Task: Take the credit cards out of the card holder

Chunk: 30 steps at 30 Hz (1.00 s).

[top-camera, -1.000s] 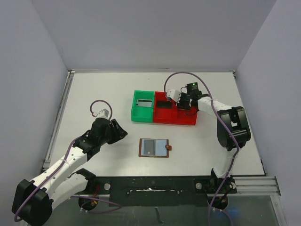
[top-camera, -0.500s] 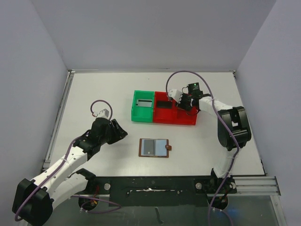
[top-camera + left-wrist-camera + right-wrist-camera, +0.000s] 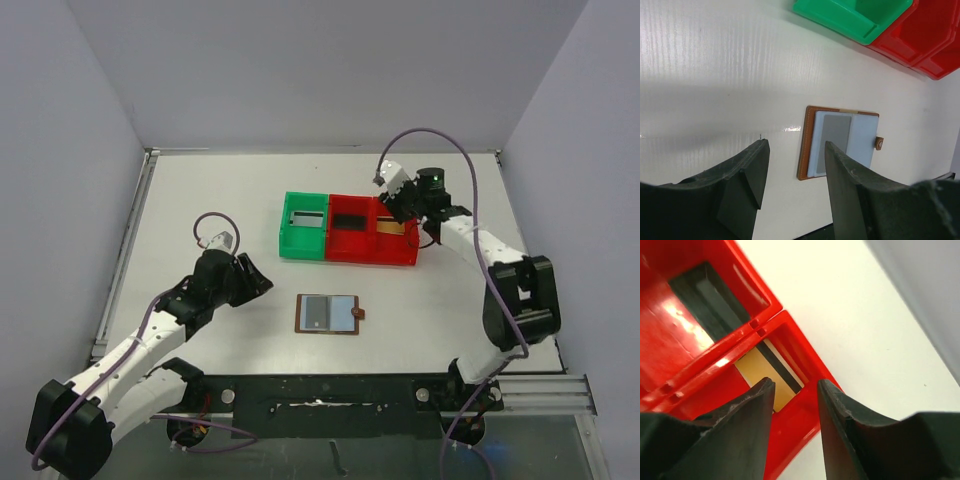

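While both jaw pairs stand wide, empty: right gripper [image 3: 795, 382] above red bin [image 3: 807, 360], tan striped card [image 3: 751, 367] beneath gap; card holder [image 3: 862, 137] ahead of left gripper [image 3: 795, 145], grey card [image 3: 835, 132] inside.

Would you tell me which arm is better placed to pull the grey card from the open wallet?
Left, probably: the left end effector hangs open near the card holder, grey card in its wrist view; the right end effector is over the red bin.
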Each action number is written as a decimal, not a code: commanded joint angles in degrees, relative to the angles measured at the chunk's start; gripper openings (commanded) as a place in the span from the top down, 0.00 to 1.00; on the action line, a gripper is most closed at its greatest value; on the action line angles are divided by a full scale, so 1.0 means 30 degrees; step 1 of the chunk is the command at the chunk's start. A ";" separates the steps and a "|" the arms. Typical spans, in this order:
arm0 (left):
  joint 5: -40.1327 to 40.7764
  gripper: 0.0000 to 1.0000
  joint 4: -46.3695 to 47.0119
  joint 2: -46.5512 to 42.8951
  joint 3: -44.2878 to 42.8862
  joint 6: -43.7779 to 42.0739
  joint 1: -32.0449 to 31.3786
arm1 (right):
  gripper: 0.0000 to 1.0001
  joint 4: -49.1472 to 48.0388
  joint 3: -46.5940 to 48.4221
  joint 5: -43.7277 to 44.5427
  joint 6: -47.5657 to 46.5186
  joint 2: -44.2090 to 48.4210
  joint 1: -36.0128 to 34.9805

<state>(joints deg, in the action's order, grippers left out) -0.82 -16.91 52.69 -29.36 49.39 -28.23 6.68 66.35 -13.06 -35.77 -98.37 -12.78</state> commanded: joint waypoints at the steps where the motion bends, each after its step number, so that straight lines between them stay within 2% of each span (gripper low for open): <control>1: -0.0697 0.53 0.1081 -0.0415 -0.0510 0.0308 0.0177 | 0.58 -0.5333 -0.2494 -0.0979 0.6907 0.4682 -0.0101; 4: -0.1094 0.53 0.1386 -0.0455 -0.0397 0.0488 0.0239 | 0.53 -0.5845 -0.3924 -0.2077 1.1338 0.7196 0.0021; 8: -0.1582 0.53 0.1801 -0.0495 -0.0194 0.0859 0.0296 | 0.52 -0.2705 -0.3513 -0.3848 1.7422 0.8246 0.0113; 10: -0.1679 0.53 0.1897 -0.0580 -0.0102 0.1014 0.0326 | 0.51 -0.1751 -0.3474 -0.5959 1.9391 0.8091 0.0110; 11: -0.1666 0.53 0.1894 -0.0674 -0.0087 0.1067 0.0327 | 0.51 -0.2046 -0.3910 -0.7494 2.0598 0.7993 0.0048; 13: -0.1644 0.53 0.1888 -0.0835 -0.0034 0.1180 0.0327 | 0.51 -0.3355 -0.5217 -0.7534 2.2790 0.8142 -0.0554; 15: -0.1523 0.53 0.1871 -0.0986 0.0001 0.1330 0.0327 | 0.47 -0.2598 -0.5688 -0.4826 2.2760 0.8321 -0.2434; 17: -0.1364 0.53 0.1720 -0.1188 -0.0040 0.1429 0.0327 | 0.41 -0.0667 -0.5289 0.0029 2.2809 0.8086 -0.5343; 19: -0.1069 0.53 0.1385 -0.1509 -0.0106 0.1508 0.0353 | 0.40 0.0930 -0.5007 0.4499 2.3853 0.7567 -0.7568; 22: -0.0736 0.53 0.1001 -0.2071 -0.0045 0.1610 0.0382 | 0.40 0.2394 -0.4757 0.8992 2.6246 0.6589 -1.0308; 26: -0.0727 0.53 0.0652 -0.2385 0.0010 0.1601 0.0413 | 0.40 0.3480 -0.4070 1.2118 2.8103 0.5163 -1.2939; 30: -0.0723 0.53 0.0523 -0.2415 0.0081 0.1667 0.0445 | 0.40 0.3816 -0.3692 1.2483 2.9234 0.3848 -1.3984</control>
<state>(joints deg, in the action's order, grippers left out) -3.60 -15.40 46.28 -28.93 53.87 -27.27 16.99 52.14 15.18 45.63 -85.21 -52.88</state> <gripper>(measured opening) 0.470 0.603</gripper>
